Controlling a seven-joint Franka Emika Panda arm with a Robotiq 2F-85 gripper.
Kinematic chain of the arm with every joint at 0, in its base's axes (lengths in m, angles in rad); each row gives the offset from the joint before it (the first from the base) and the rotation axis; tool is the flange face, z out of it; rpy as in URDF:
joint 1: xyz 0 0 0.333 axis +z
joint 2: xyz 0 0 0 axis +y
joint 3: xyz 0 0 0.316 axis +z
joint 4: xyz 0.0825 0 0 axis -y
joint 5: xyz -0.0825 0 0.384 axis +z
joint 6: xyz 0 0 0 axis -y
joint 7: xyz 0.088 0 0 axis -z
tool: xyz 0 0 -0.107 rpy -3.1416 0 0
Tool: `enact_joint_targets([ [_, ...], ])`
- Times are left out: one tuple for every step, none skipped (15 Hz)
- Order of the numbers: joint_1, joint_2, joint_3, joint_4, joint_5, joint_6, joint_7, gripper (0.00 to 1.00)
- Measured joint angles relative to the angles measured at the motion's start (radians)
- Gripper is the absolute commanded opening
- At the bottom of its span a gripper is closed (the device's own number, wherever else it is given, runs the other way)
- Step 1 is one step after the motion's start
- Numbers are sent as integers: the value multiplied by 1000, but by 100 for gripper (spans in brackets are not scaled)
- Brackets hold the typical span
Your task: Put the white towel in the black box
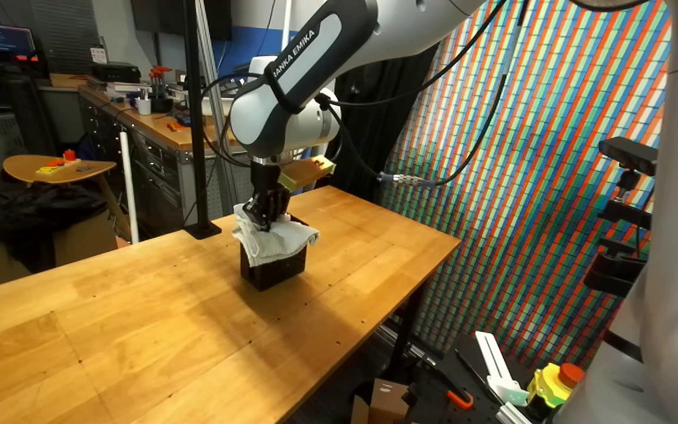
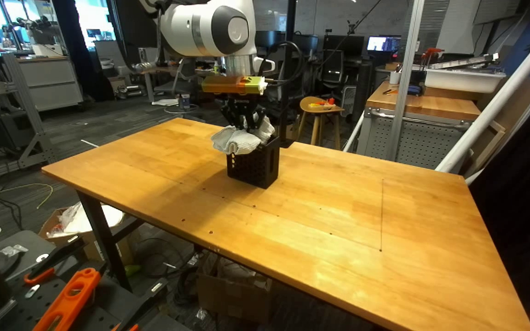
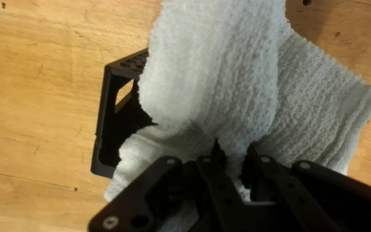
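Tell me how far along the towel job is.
Done: the towel is over the box, covering part of its opening. In hand: the gripper pinches it at that opening. Left: folds hang outside the box in both exterior views, so probably tuck those in, then let go and lift away.

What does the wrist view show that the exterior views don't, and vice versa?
Only the wrist view: a clear look into the uncovered part of the black box, with a cut-out inside.

Only the exterior views: the white arm, the yellow-orange block at its wrist, the box's base, and the workbench behind.

Both: the white towel draped over the box, the gripper at the towel, and the wooden tabletop.
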Motion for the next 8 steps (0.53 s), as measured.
enact_joint_targets([
  [0,7,1,5,4,0,-5,9],
  [-1,12,2,8,9,0,-11,10],
  [-3,16,3,9,16,0,-19,10],
  [-6,20,4,9,29,0,-31,9],
  [-11,24,6,10,47,0,-49,10],
  [-16,31,8,10,65,0,-68,9],
  [-24,39,11,10,83,0,-87,10],
  [-32,46,15,12,104,0,-108,9],
])
